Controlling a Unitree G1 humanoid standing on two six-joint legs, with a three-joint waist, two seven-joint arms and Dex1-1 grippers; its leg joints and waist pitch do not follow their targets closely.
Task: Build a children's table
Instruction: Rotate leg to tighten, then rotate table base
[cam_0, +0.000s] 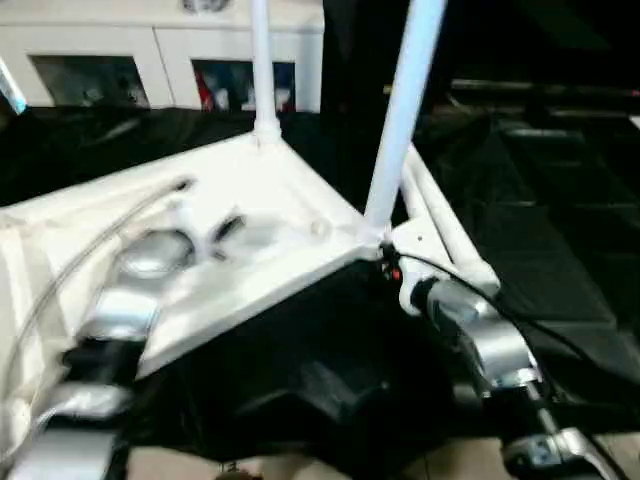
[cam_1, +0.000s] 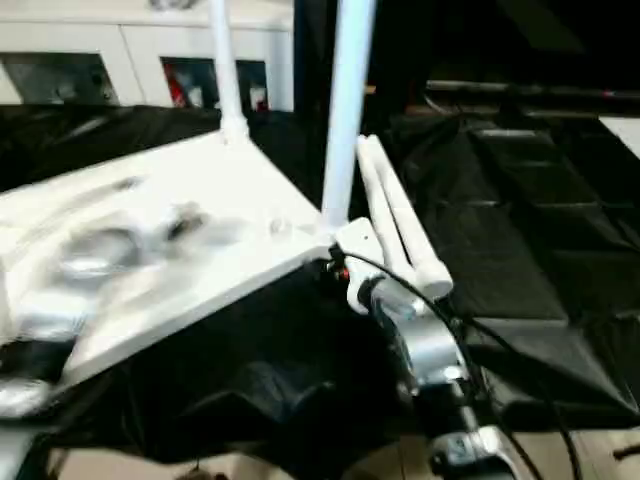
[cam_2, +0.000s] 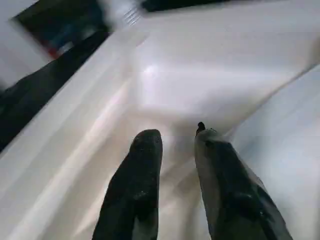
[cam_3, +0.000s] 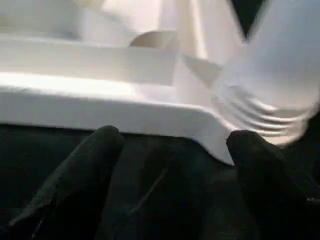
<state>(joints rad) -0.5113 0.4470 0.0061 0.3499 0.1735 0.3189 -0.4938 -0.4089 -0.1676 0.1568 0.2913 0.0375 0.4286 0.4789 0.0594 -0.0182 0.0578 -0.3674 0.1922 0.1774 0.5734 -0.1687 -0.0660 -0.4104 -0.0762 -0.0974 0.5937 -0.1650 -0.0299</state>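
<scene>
Two upright legs (cam_0: 402, 120) on tabletop (cam_0: 270, 215)

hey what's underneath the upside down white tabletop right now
The tabletop lies on black cloth that spreads out around it. Whatever is beneath the cloth is covered.

One tabletop (cam_0: 250, 250) lies underside up. Two legs stand upright in its sockets: one at 12 o'clock (cam_0: 262, 60), one at 1 o'clock (cam_0: 405, 110). Two loose legs (cam_1: 400, 215) lie side by side on the dark cloth at 3 o'clock, just beside the tabletop's corner. One cabinet (cam_0: 160, 50) at 11 o'clock. Two grippers: left (cam_2: 175, 142), right (cam_3: 172, 137).
</scene>
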